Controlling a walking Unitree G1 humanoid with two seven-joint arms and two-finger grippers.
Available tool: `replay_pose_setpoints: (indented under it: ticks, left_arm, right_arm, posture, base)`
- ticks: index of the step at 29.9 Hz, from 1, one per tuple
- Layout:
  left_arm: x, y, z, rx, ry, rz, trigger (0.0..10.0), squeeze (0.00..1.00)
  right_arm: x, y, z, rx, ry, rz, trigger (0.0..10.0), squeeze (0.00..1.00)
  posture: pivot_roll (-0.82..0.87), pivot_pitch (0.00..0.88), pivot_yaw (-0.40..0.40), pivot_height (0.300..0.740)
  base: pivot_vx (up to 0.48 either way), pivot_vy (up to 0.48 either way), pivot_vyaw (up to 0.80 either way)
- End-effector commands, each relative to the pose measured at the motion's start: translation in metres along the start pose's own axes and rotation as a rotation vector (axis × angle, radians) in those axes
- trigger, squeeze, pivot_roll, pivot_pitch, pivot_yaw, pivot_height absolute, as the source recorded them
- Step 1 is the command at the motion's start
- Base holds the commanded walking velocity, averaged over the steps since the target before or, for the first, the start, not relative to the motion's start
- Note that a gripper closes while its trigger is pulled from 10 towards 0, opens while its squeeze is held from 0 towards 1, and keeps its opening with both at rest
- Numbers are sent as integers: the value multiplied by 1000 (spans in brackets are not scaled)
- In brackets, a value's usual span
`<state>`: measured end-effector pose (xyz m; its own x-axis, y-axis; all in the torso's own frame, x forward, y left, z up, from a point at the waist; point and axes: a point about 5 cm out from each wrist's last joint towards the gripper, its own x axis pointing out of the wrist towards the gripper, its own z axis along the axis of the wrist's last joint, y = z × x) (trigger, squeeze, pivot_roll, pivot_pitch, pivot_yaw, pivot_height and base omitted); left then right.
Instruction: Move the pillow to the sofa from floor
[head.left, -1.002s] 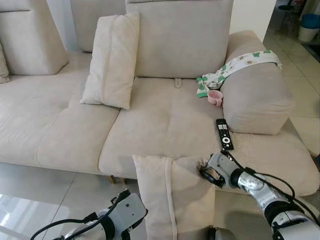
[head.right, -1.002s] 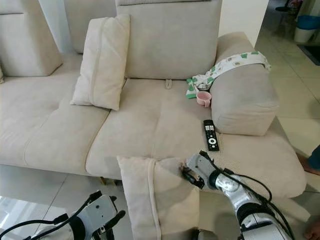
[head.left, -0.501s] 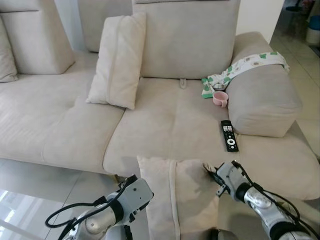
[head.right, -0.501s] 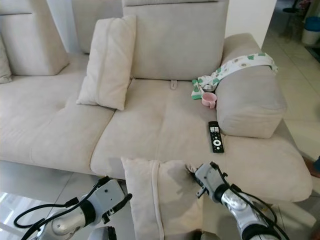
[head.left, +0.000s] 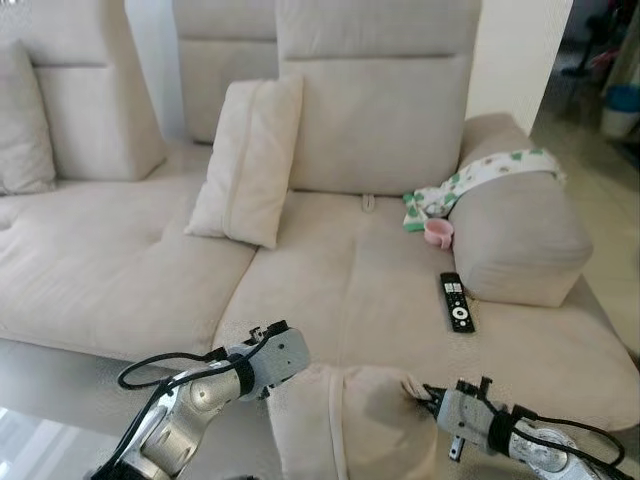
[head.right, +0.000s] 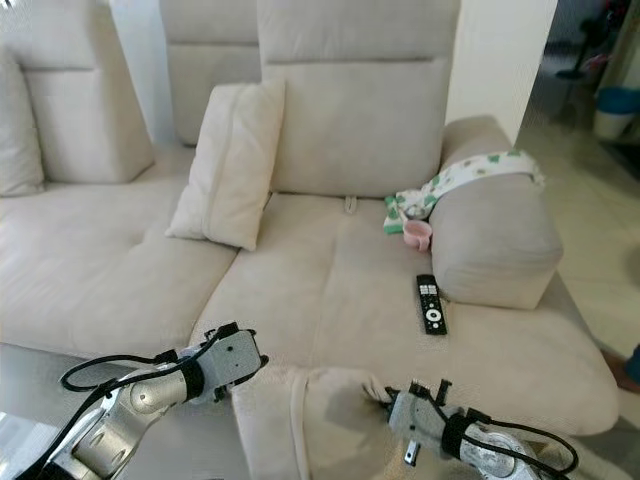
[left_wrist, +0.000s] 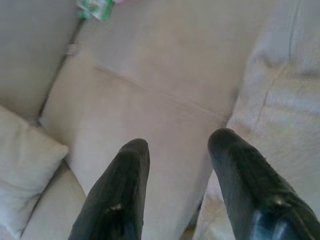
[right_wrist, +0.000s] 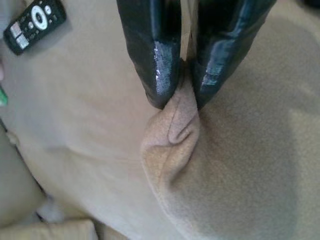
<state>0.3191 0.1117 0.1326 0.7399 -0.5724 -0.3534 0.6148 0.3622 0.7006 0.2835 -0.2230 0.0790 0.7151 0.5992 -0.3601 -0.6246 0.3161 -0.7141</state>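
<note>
Beige sofa (head.left: 350, 290) — right claw (right_wrist: 181, 97) pinching pillow (head.left: 350, 420)

The sofa (head.left: 350, 290) seat cushion just behind the pillow (head.left: 350, 420) lies bare and open up to the backrest. To the right of that bare stretch a remote (head.left: 454, 301) lies flat, with a pink cup (head.left: 436, 232) and a patterned cloth (head.left: 480, 180) beyond it against the bolster armrest (head.left: 525, 240). To the left an upright cushion (head.left: 250, 160) leans on the backrest.

Soft even daylight, head views sharp, both wrist views dimmer and blurred.
</note>
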Motion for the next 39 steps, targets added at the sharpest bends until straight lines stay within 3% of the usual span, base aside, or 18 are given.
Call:
replay_pose_setpoints:
  ticks: [1, 4, 13, 17, 18, 21, 28, 39]
  left_arm:
    - [1, -5, -13, 69, 58, -61, 10000, 0]
    - [3, -7, -23, 133, 106, -131, 10000, 0]
    - [-1, -9, -41, 196, 164, -277, 10000, 0]
    - [-16, -1, -40, 85, 133, -479, 10000, 0]
    - [-16, -1, -40, 85, 133, -479, 10000, 0]
    - [-27, 6, -39, 140, 108, -624, 10000, 0]
    - [-33, 12, -46, 161, 139, -700, 10000, 0]
    - [-28, -9, -40, 171, 82, -769, 10000, 0]
  right_arm:
    - [-2, 5, 4, -30, -16, 31, 0, 0]
    - [-8, 6, 3, -41, -9, 31, 0, 0]
    - [-26, 13, -5, -32, 49, 13, 0, 0]
    - [-31, 16, -7, -25, 77, 6, 0, 0]
    - [-31, 16, -7, -25, 77, 6, 0, 0]
    - [-32, 17, -8, -23, 93, 5, 0, 0]
    - [-32, 20, -5, -18, 95, 0, 0, 0]
    - [-30, 22, 1, -25, 87, 1, 0, 0]
  posture:
    - [-7, 0, 53, 520]
    - [-23, 0, 52, 520]
    - [-49, 0, 54, 520]
    - [-65, 0, 57, 520]
    - [-65, 0, 57, 520]
    - [-69, 0, 58, 520]
    - [-82, 0, 63, 520]
    - [-95, 0, 64, 520]
  base:
    - [0, 0, 0]
    - [0, 0, 0]
    - [0, 0, 0]
    - [0, 0, 0]
    - [0, 0, 0]
    - [0, 0, 0]
    - [0, 0, 0]
    - [0, 0, 0]
